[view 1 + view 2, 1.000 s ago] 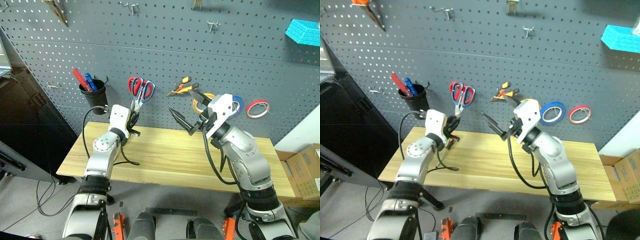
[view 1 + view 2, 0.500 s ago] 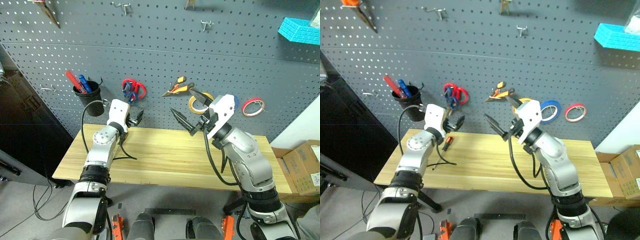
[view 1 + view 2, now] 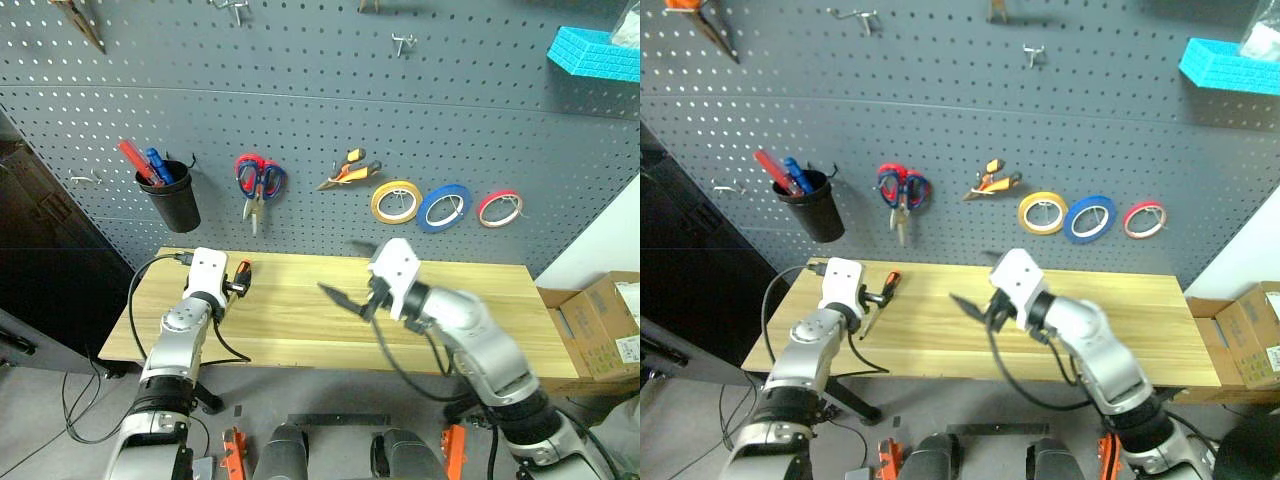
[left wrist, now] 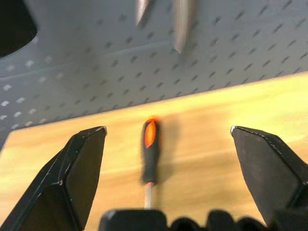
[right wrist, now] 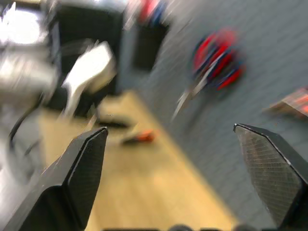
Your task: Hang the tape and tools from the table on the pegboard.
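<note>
Both pincers gape wide and empty: left pincer point(image 4: 166, 144), right pincer point(image 3: 345, 300); screwdriver point(image 3: 883, 291) lies on worktop point(image 3: 300, 320) beside the left; blue tape point(image 3: 444, 207) hangs on pegboard point(image 3: 300, 120)

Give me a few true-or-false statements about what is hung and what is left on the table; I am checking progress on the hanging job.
1. The blue tape hangs on the pegboard between a yellow roll and a red roll. True.
2. The screwdriver hangs on a hook. False: it lies on the table, in front of the left end effector.
3. The left end effector holds the screwdriver. False: its fingers stand open on either side of it.
4. The pliers hang on the pegboard. True.
5. The right end effector is open. True.
</note>
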Available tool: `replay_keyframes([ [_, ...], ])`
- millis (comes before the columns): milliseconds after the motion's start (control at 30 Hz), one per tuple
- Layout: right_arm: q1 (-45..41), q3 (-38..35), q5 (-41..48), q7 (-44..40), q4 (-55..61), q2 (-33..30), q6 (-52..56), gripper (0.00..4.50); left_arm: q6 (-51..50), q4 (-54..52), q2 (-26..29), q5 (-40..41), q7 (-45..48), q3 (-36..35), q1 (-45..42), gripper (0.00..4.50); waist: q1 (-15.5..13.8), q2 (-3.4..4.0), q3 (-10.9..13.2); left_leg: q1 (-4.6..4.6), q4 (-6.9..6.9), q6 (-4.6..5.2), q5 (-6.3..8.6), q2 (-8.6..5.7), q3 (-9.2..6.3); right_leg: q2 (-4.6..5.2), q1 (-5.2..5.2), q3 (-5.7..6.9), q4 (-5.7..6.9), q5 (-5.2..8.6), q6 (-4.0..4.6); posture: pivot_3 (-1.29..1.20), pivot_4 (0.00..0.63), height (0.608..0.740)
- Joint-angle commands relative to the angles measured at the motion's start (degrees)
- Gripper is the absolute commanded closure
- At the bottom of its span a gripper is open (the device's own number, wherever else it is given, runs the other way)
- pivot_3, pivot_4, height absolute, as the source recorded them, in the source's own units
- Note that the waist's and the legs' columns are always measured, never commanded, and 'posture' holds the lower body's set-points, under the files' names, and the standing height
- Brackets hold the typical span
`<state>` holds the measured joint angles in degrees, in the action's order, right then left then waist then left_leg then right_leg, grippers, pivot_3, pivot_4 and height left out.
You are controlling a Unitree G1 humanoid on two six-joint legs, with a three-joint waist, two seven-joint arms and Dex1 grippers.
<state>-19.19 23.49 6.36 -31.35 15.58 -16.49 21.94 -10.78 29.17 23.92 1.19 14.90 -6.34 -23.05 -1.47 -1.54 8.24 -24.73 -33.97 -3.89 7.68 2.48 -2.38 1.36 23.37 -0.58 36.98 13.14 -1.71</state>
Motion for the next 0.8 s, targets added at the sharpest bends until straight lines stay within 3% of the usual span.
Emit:
replay_keyframes([
  [33,-2.93,2.46,-2.6,-0.34,-2.2,2.12,-1.51,0.0,0.55,7.28,2.19,-1.53,2.39,1.42,-6.27,0.05,-0.01,0.06,1.01,0.0,0.0,0.0,0.0,0.07,0.07,0.01,0.22,0.04,-0.02,0.0,0.0,0.08,0.21,0.74],
  [333,-9.59,2.85,-4.24,-0.27,-6.54,7.04,5.14,0.0,6.31,32.32,2.92,-2.94,5.91,2.66,-20.94,0.05,0.09,-0.49,5.11,-0.17,-0.04,0.38,-0.24,0.25,0.59,0.13,0.31,-0.06,0.18,-0.03,0.02,0.03,0.315,0.74],
  [433,-12.02,2.69,-4.61,-0.71,-8.8,7.44,6.63,0.0,7.86,38.59,3.07,-4.25,4.84,3.04,-24.76,0.05,0.23,-0.51,6.39,-0.72,0.06,0.38,-0.18,0.28,0.68,0.03,0.86,-0.1,0.23,0.02,0.03,0.0,0.353,0.74],
  [533,-13.99,2.5,-5.29,-0.06,-10.48,8.06,7.88,0.0,8.33,42.31,3.05,-4.81,4.38,2.91,-26.75,0.05,0.76,-0.54,7.56,-1.26,0.04,0.44,-0.12,0.31,0.66,-0.05,1.38,-0.11,0.34,-0.05,-0.24,-0.03,0.365,0.74],
  [800,-13.68,0.98,-5.48,1.99,-8.83,9.29,11.33,0.0,6.03,45.75,3.11,-6.18,3.5,3.14,-28.91,0.05,1.95,-0.57,9.47,-1.37,0.02,0.45,-0.06,0.26,0.72,-0.01,1.86,-0.19,1.04,0.27,-0.63,-0.05,0.38,0.74],
])
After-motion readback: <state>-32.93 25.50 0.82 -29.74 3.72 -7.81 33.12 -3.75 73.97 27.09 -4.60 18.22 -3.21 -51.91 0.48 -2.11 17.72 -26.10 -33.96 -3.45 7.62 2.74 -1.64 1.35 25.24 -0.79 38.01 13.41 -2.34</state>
